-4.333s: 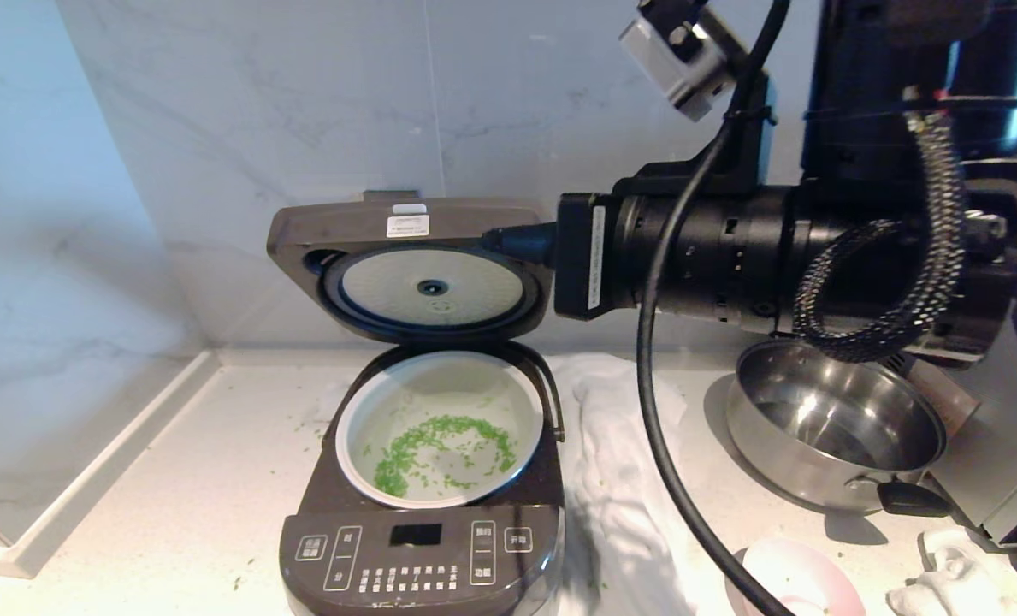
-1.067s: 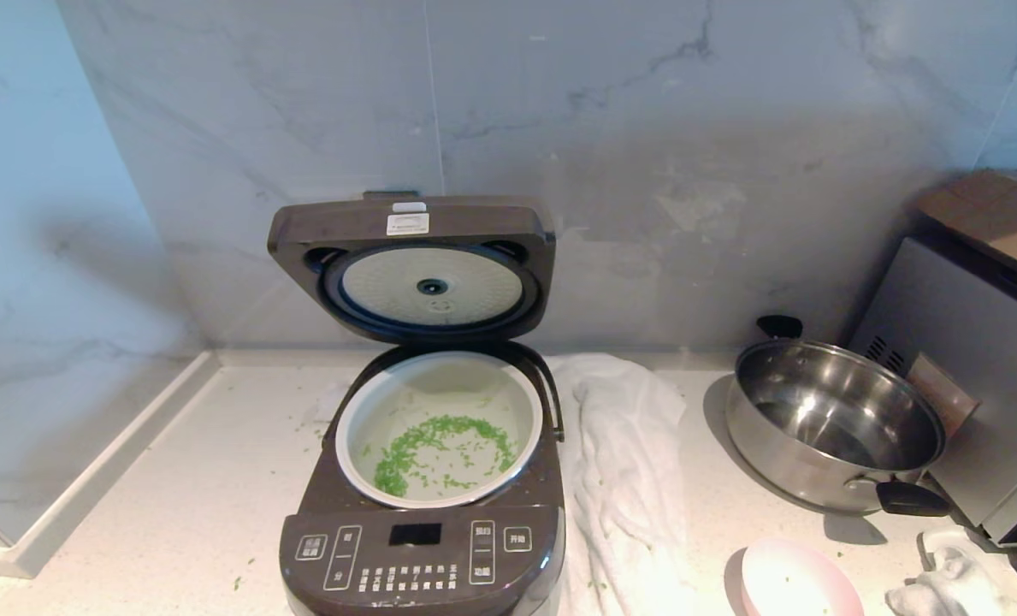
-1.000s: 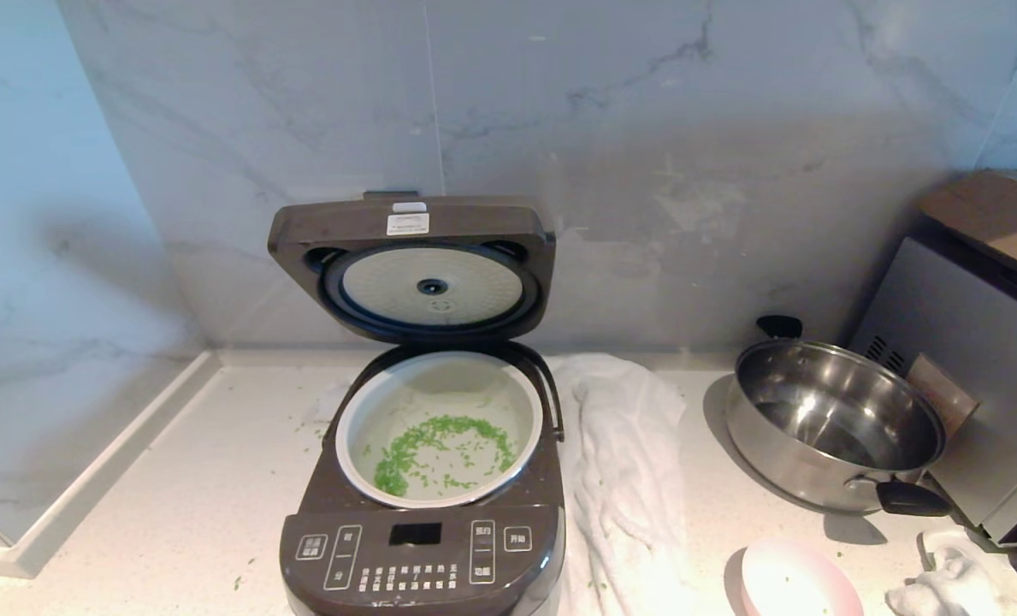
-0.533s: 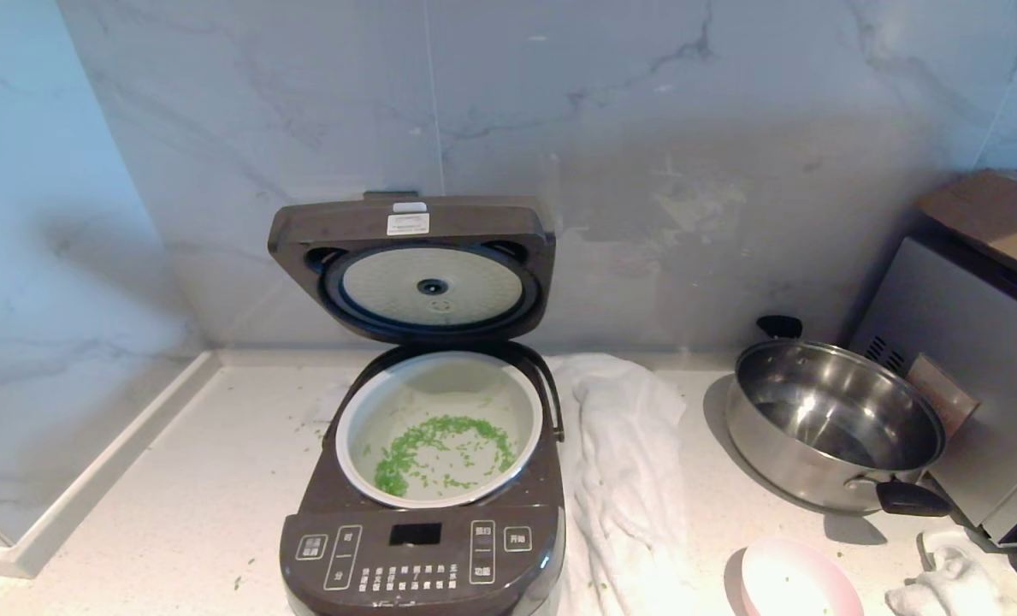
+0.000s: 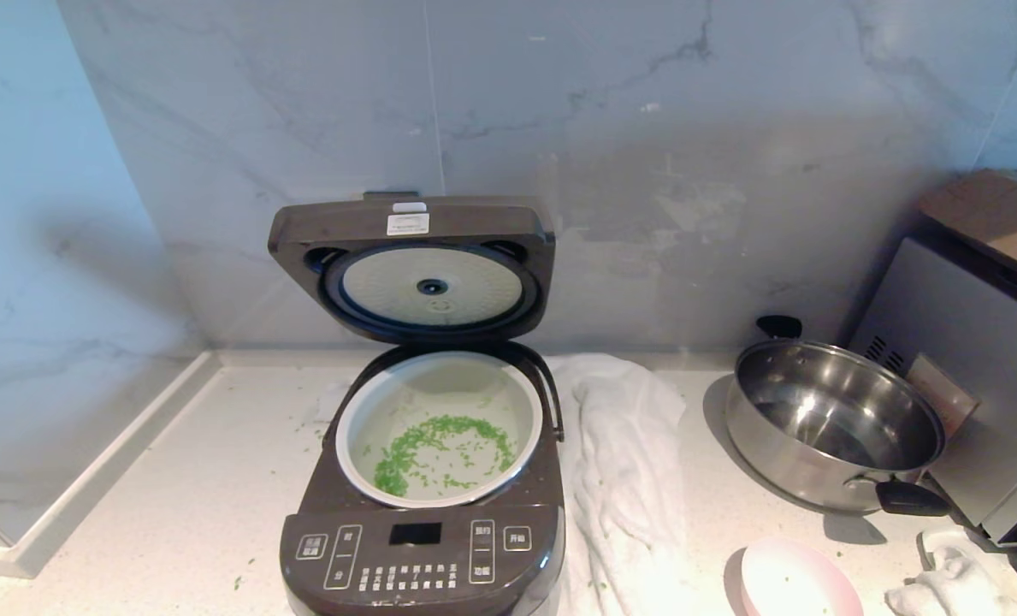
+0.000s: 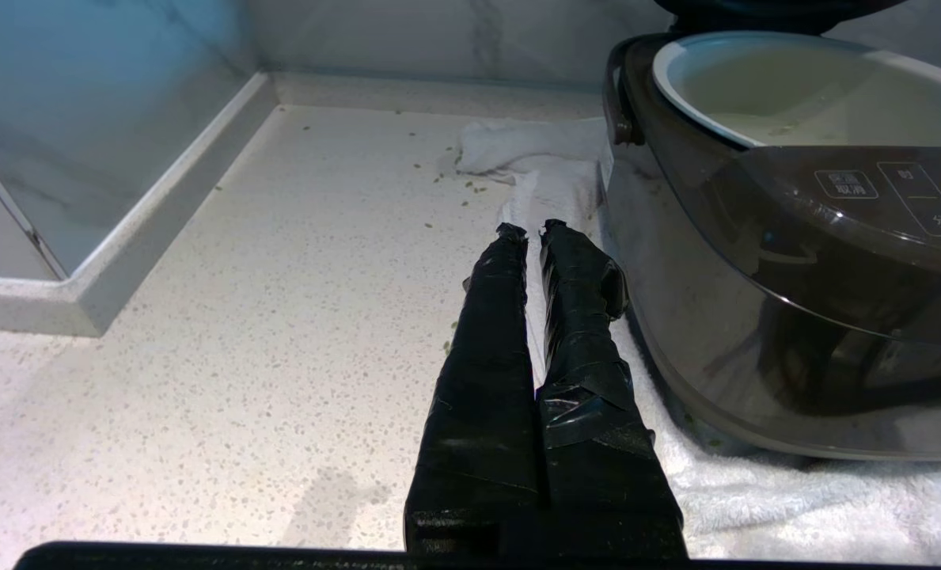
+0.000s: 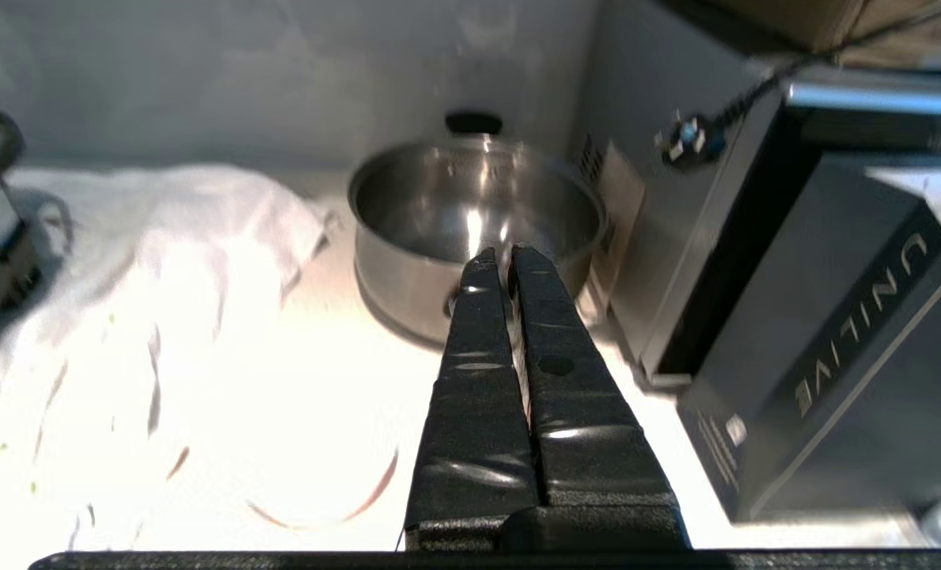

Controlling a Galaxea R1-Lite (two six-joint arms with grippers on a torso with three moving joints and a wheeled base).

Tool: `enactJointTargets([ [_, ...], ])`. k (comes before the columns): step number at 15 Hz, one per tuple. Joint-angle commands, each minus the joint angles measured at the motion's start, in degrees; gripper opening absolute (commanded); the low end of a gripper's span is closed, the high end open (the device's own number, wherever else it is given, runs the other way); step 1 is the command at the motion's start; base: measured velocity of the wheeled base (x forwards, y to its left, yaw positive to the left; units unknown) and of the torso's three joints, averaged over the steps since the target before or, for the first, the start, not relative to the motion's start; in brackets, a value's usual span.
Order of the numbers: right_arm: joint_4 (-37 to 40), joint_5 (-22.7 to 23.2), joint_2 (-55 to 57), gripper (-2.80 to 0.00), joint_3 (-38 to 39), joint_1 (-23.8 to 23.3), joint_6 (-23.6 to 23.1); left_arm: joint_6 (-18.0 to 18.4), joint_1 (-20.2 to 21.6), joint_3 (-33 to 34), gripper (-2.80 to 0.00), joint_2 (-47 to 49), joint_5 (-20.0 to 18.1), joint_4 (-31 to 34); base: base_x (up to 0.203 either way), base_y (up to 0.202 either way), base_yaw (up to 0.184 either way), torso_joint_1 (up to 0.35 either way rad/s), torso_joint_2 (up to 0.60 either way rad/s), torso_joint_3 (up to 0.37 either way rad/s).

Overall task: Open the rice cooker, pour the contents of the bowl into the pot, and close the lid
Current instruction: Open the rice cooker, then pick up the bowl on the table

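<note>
right arm withdrawn from head view; lid (image 5: 411, 265) left raised at upper centre.
contents (image 5: 435, 451) lie in pot (image 5: 440, 376); bowl (image 5: 795, 582) set lower right; right gripper (image 7: 500, 257) and left gripper (image 6: 529, 231) pressed closed, empty; closing judged outstanding.

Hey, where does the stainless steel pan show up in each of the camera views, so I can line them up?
Head view: the stainless steel pan stands at the right, on the counter right of the white towel.
Left wrist view: not in it.
Right wrist view: the pan is at the centre, just beyond the shut right gripper.
Shared landmark: the white towel, also visible under the rice cooker in the left wrist view.
</note>
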Motion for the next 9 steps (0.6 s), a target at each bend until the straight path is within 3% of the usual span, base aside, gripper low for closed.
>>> enactJointTargets([
  [1, 0.7, -0.3, 1.8, -2.80, -0.7, -0.1, 0.2, -0.1, 0.1, 0.0, -2.80, 0.0, 0.0, 0.0, 0.000, 0.000, 0.000, 0.000, 0.00, 0.000],
  [6, 2.2, -1.0, 30.3, -2.80, -10.1, 0.0, 9.9, 0.0, 0.1, 0.0, -2.80, 0.0, 0.0, 0.0, 0.000, 0.000, 0.000, 0.000, 0.00, 0.000],
  [9, 8.8, 2.3, 48.8, -2.80, -24.1, 0.0, 16.0, 0.0, 0.0, 0.0, -2.80, 0.0, 0.0, 0.0, 0.000, 0.000, 0.000, 0.000, 0.00, 0.000],
])
